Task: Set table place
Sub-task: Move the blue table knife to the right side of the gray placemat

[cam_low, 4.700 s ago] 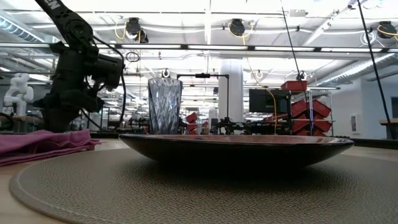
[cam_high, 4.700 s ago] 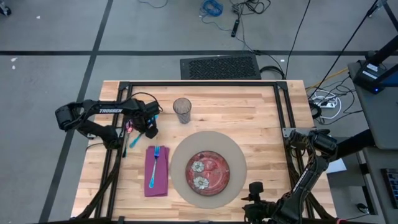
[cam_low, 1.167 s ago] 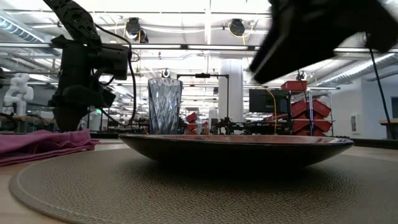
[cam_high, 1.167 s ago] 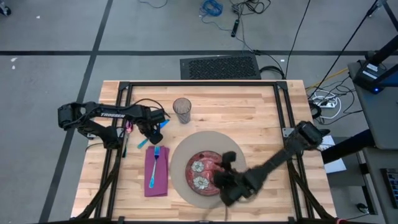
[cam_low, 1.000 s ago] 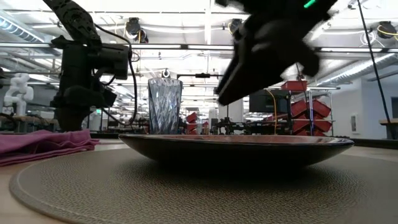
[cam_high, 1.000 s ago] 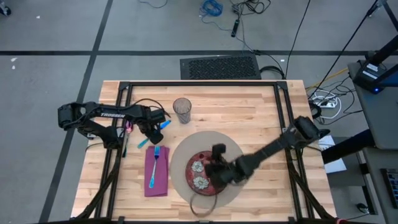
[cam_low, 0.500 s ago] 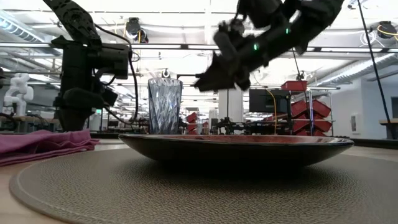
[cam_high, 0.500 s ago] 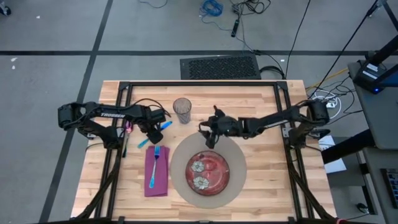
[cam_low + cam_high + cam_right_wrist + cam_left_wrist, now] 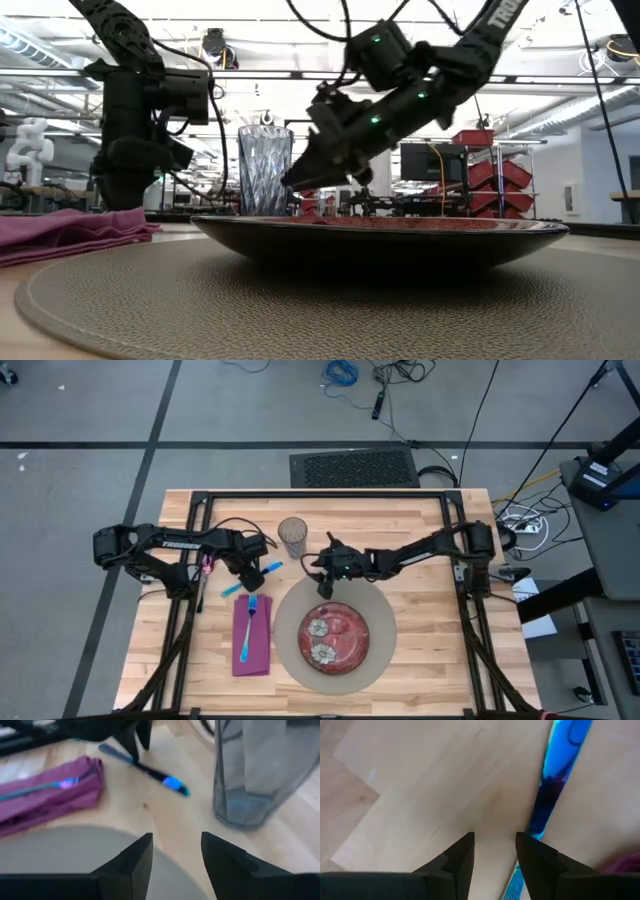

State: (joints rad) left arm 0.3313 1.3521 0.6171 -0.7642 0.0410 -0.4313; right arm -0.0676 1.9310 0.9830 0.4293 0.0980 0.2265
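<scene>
Pincer point(image 9: 322, 567) on my right arm, fingers spread and empty, hangs low just beside the clear glass point(image 9: 293, 537), arm stretched flat across the table point(image 9: 420, 600). Left pincer point(image 9: 258, 565), released too, sits left of the glass over the blue utensil point(image 9: 252, 578); the plate point(image 9: 335, 637) lies near.

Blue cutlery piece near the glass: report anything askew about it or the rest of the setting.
The blue cutlery piece lies diagonally on the bare table beside the left end effector, off the purple napkin, where the fork lies lengthwise. More cutlery sits at the table's left edge. The glass stands upright; the plate sits on the mat.
</scene>
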